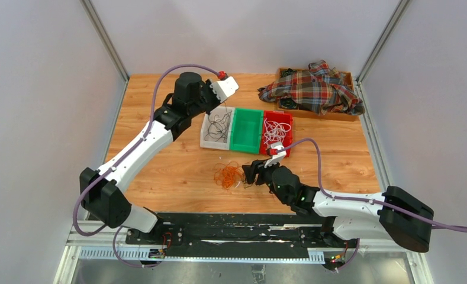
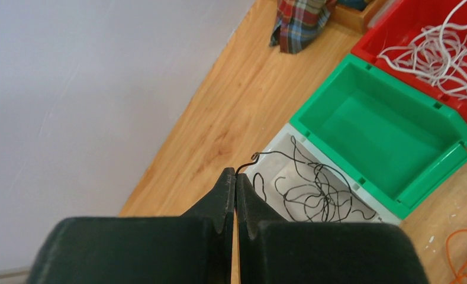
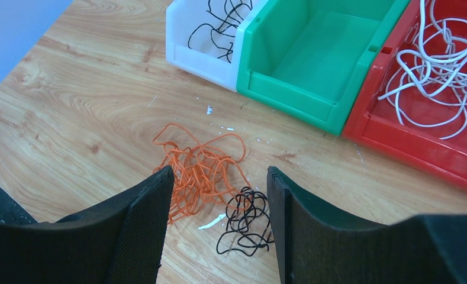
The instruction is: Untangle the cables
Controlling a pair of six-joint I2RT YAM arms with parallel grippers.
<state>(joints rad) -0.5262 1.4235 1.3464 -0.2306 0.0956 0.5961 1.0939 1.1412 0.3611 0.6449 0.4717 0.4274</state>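
1. Left claw (image 2: 235, 175): clenched, its jaws pressed together on the end of one black cable (image 2: 247, 163). It hangs at the far left corner of the white bin (image 3: 198, 59), upper centre of the top view.
2. Black cable: curls up from the claw's tips, then trails down into the white bin among the loose black cables (image 2: 313, 192) lying there.
3. Right claw (image 3: 219, 177): released, jaws well apart, grasping nothing. It sits low over the table (image 1: 177, 171), lower centre of the top view.
4. Orange cables (image 3: 198, 168): one tangle on the table, seen between the right claw's jaws at the centre of the right wrist view.
5. Black tangle (image 3: 245, 222): small, on the table, touching the orange cables at their lower right.
6. White cables (image 3: 438, 83): a loose heap inside the red bin (image 3: 414, 148), upper right of the right wrist view.
7. Green bin (image 3: 290, 94): stands between the white and red bins, side by side and touching.
8. Plaid cloth (image 1: 313, 89): heaped on a wooden tray (image 1: 331, 116), upper right of the top view.
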